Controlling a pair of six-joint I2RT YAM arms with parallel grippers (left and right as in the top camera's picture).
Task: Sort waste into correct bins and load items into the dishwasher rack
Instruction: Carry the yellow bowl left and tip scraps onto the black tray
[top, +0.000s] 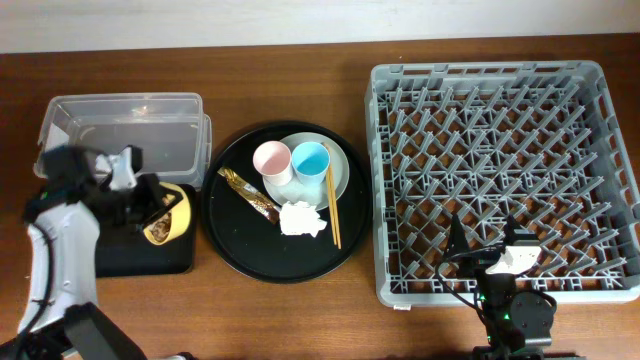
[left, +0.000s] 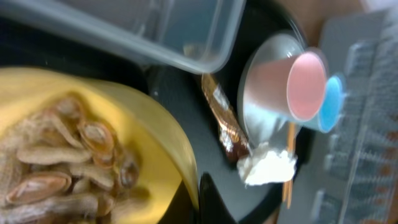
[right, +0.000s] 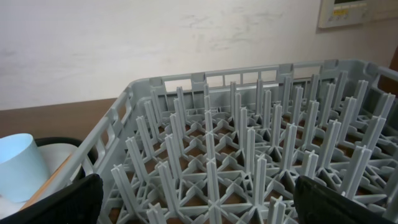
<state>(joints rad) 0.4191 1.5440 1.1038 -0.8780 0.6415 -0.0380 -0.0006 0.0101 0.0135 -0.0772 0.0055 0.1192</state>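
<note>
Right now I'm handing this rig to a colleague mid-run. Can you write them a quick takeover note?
Left tool: shut on the yellow bowl, held over the black rectangular tray; food scraps are in the bowl.
Right tool: open, empty, above the dishwasher rack near its front edge.
On the round black tray: pink cup and blue cup on the plate, chopsticks, wrapper, tissue.
Clear tub looks empty; the rack holds nothing.
Done: nothing binned or loaded.
Left: dump scraps, bin wrapper and tissue, load bowl, cups, plate, chopsticks.

Left claw (top: 152, 208) clamped, right claw (right: 199, 200) spread wide, low
</note>
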